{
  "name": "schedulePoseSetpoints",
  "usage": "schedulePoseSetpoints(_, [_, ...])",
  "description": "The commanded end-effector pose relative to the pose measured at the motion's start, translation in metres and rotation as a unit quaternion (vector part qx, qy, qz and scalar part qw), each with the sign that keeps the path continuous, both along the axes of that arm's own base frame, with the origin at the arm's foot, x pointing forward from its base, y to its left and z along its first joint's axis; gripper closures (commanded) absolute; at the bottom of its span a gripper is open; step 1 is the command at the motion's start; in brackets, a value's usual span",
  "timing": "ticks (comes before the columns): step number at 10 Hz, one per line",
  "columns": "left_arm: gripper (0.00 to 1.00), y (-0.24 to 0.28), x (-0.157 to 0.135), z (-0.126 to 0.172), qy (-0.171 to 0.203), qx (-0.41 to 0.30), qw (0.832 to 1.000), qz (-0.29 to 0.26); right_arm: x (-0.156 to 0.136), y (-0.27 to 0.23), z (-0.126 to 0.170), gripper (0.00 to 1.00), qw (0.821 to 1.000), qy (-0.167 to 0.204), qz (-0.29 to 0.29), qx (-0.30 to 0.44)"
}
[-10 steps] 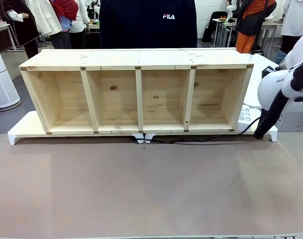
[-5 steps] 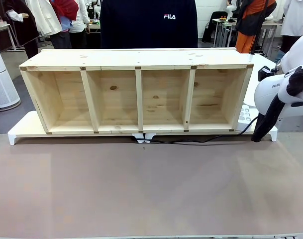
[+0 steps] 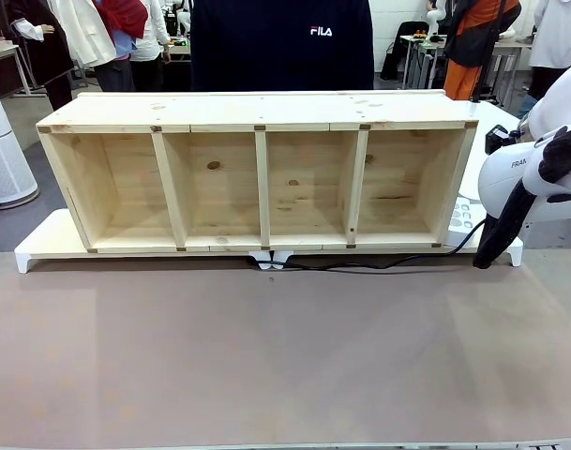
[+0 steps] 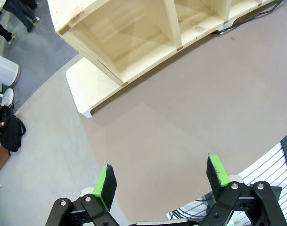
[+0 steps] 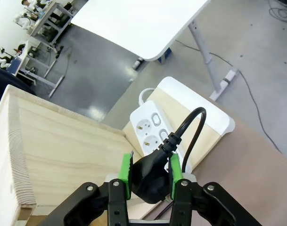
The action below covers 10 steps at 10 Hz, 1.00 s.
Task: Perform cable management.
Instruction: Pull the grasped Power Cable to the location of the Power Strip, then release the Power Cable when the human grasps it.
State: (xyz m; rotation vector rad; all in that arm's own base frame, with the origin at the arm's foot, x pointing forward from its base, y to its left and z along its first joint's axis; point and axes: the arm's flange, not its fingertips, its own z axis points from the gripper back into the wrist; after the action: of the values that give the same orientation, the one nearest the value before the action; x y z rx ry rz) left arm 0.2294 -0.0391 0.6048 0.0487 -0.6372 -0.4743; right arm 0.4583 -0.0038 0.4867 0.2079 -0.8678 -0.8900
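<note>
Right pincer [image 5: 151, 165] clamps the black plug of the cable [image 5: 151, 180] near a white power strip [image 5: 155, 127] beside the wooden shelf [image 3: 257, 178]; the cord trails along the shelf's front. Left pincer [image 4: 162, 176] hangs open over the brown tabletop [image 4: 181, 117].

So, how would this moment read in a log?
right tool: shut on cable plug | left tool: open above table

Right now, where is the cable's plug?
Right wrist view: the cable's plug sits clamped in the right hand, near the white power strip by the wooden shelf.
</note>
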Motion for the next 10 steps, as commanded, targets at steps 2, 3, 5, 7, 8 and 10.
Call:
schedulePoseSetpoints(2, [0.00,-0.0013,0.0015,0.0008,-0.005,-0.004,1.000,-0.001,0.0003,-0.0014,0.0016,0.61,1.000,0.002,-0.002,0.001])
schedulePoseSetpoints(3, [0.00,-0.0013,0.0015,0.0008,-0.005,-0.004,1.000,-0.001,0.0003,-0.0014,0.0016,0.61,1.000,0.002,-0.002,0.001])
schedulePoseSetpoints(5, [0.00,-0.0013,0.0015,0.0008,-0.005,-0.004,1.000,-0.001,0.0003,-0.0014,0.0016,0.61,1.000,0.002,-0.002,0.001])
schedulePoseSetpoints(7, [0.00,-0.0013,0.0015,0.0008,-0.005,-0.004,1.000,-0.001,0.0003,-0.0014,0.0016,0.61,1.000,0.002,-0.002,0.001])
schedulePoseSetpoints(8, [0.00,-0.0013,0.0015,0.0008,-0.005,-0.004,1.000,-0.001,0.0003,-0.0014,0.0016,0.61,1.000,0.002,-0.002,0.001])
schedulePoseSetpoints(10, [0.00,-0.0013,0.0015,0.0008,-0.005,-0.004,1.000,-0.001,0.0003,-0.0014,0.0016,0.61,1.000,0.002,-0.002,0.001])
